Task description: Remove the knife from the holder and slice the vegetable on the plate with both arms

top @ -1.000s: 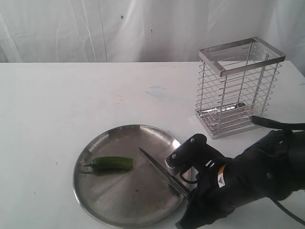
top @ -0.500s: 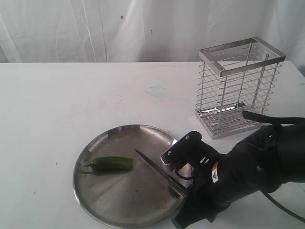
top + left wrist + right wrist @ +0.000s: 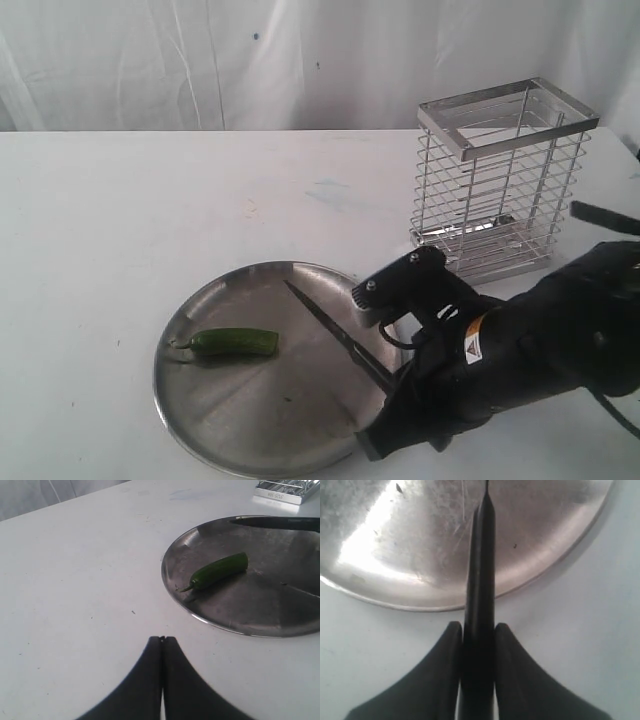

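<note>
Right gripper (image 3: 479, 645) clamps knife (image 3: 335, 331) handle, blade over plate (image 3: 200, 405) | chilli (image 3: 236, 342) at plate's 9 o'clock, tip just short | left gripper (image 3: 161, 650) clenched empty, off plate | advice: pin chilli first, square blade across it, press down.

the right arm (image 3: 520, 360) now sits higher and nearer the holder (image 3: 500, 180); the knife (image 3: 335, 330) tip lifts, farther from the vegetable (image 3: 232, 342).
</note>
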You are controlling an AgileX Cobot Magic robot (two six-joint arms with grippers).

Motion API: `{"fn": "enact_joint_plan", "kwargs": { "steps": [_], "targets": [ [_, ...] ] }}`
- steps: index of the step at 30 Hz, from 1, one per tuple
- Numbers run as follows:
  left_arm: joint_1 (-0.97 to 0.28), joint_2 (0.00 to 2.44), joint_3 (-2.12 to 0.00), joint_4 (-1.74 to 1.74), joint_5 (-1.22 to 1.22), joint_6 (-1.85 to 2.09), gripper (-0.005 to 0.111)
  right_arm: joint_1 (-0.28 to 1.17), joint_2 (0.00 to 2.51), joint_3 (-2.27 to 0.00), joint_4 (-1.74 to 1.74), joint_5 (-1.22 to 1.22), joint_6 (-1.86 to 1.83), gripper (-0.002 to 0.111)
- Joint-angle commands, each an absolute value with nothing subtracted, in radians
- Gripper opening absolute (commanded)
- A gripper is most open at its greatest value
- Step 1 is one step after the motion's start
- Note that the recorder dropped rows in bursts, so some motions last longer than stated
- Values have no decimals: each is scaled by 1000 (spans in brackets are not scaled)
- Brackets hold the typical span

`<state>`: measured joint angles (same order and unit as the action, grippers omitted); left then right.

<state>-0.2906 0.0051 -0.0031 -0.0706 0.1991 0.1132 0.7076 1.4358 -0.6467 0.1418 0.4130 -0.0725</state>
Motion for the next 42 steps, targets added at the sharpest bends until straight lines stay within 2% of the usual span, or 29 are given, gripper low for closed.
{"fn": "enact_joint_plan", "kwargs": {
  "steps": [1,13,22,31,34,36,39,42],
  "targets": [
    [-292,0,0,-73,203,112,0,709,1362,-651,232,465,-69,0],
    [-292,0,0,-78,201,103,0,709,1344,-651,317,463,-79,0],
    [-292,0,0,-579,0,70,0,718,1344,-651,324,470,-79,0],
    [-292,0,0,-673,-85,-34,0,749,1344,-651,324,462,-83,0],
    [-292,0,0,-673,-11,-117,0,749,1344,-651,322,447,-83,0],
    [-301,0,-86,-671,155,-91,0,749,1344,-651,322,442,-83,0],
    [-316,5,-252,-738,329,215,0,749,1344,-651,322,441,-88,0],
    [-316,117,-406,-785,500,483,1,749,1344,-651,322,441,-106,0]
  ]
}}
